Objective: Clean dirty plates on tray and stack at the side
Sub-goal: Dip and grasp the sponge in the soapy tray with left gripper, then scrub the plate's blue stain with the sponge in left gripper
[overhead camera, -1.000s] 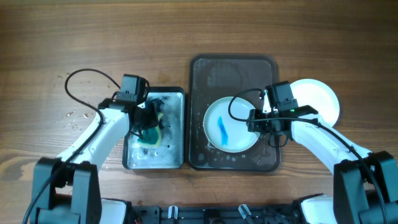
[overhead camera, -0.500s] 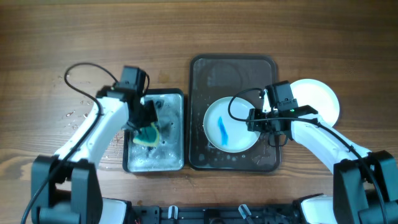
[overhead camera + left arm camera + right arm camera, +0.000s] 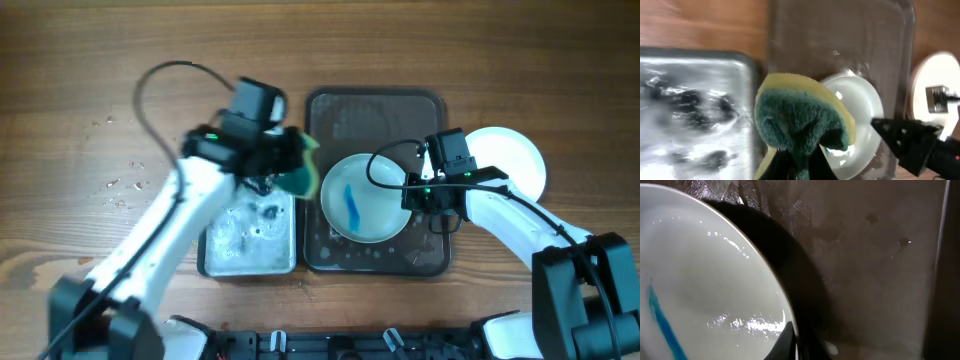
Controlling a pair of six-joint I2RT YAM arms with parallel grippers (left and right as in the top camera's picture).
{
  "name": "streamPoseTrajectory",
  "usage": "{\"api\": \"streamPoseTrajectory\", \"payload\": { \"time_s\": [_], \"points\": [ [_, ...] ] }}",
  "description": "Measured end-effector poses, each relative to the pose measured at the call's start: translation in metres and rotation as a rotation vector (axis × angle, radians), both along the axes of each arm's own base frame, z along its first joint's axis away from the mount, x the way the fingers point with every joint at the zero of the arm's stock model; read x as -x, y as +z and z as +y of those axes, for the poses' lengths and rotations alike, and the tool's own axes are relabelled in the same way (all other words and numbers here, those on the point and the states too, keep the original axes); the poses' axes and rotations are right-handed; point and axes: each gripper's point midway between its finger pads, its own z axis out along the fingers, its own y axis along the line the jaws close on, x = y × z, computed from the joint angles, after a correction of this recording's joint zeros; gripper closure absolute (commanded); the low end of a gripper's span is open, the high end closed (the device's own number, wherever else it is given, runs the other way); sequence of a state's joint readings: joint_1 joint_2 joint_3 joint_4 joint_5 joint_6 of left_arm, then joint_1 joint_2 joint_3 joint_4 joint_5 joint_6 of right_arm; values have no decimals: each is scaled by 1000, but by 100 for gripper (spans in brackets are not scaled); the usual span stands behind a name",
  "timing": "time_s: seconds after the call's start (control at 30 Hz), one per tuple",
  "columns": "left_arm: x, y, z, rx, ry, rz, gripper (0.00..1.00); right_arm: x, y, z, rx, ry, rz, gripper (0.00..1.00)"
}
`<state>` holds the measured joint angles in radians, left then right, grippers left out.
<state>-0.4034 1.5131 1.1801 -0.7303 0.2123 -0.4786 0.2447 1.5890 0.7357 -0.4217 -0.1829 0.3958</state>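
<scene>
We're seeing L gripper (image 3: 799,167) clenching green/yellow sponge (image 3: 800,117), hovering over left edge of dark tray (image 3: 375,110), just beside metal basin (image 3: 250,240). R gripper (image 3: 794,339) pinching rim of blue-streaked plate (image 3: 365,205), sitting on tray. White plate (image 3: 515,160) lying on table, right of tray.

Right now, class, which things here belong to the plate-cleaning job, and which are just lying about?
Job: sponge, dirty plate with blue streak, tray, clean white plate, metal wash pan.
Lying about: water drops on the wooden table.
</scene>
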Motion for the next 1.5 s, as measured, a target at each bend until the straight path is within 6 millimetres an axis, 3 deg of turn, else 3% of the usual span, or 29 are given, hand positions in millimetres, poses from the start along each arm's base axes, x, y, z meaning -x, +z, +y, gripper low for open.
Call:
{"api": "streamPoseTrajectory", "payload": {
  "time_s": [0.03,0.13,0.23,0.37,0.47,0.57,0.67,0.77,0.83,0.93,1.03,1.13,1.23,1.37,1.5],
  "points": [
    [1,-16,-30,24,-37,4,96,0,0,0,-3,-11,4,96],
    [9,-49,-74,46,-91,43,96,1,0,1,-8,-17,9,96],
    [17,-95,-110,60,-94,120,96,1,0,1,-9,-20,13,96],
    [19,-133,-117,48,-56,184,96,1,0,1,-10,-20,16,96],
    [16,-135,-108,-13,-33,169,96,2,0,1,-11,-23,20,96],
    [11,-134,-78,-207,5,116,96,2,0,2,-16,-21,22,96],
    [8,-131,-61,-347,-11,64,96,4,0,7,-32,-8,27,96],
    [4,-129,-54,-413,-36,27,96,5,0,11,-48,-1,34,96],
    [3,-129,-57,-402,-53,23,96,5,0,12,-50,-1,35,96],
    [-3,-130,-80,-253,-85,43,96,6,0,10,-47,-9,44,96],
    [-2,-129,-120,-48,-169,68,96,6,0,9,-46,-23,48,96],
    [21,-131,-150,31,-261,110,96,6,0,7,-41,-26,50,96],
    [55,-132,-174,69,-360,176,96,7,-1,7,-39,-27,55,96],
    [66,-133,-170,59,-370,234,96,9,-1,7,-39,-26,61,96],
    [68,-135,-149,31,-348,315,96,9,-1,7,-42,-25,63,96]
  ]
}}
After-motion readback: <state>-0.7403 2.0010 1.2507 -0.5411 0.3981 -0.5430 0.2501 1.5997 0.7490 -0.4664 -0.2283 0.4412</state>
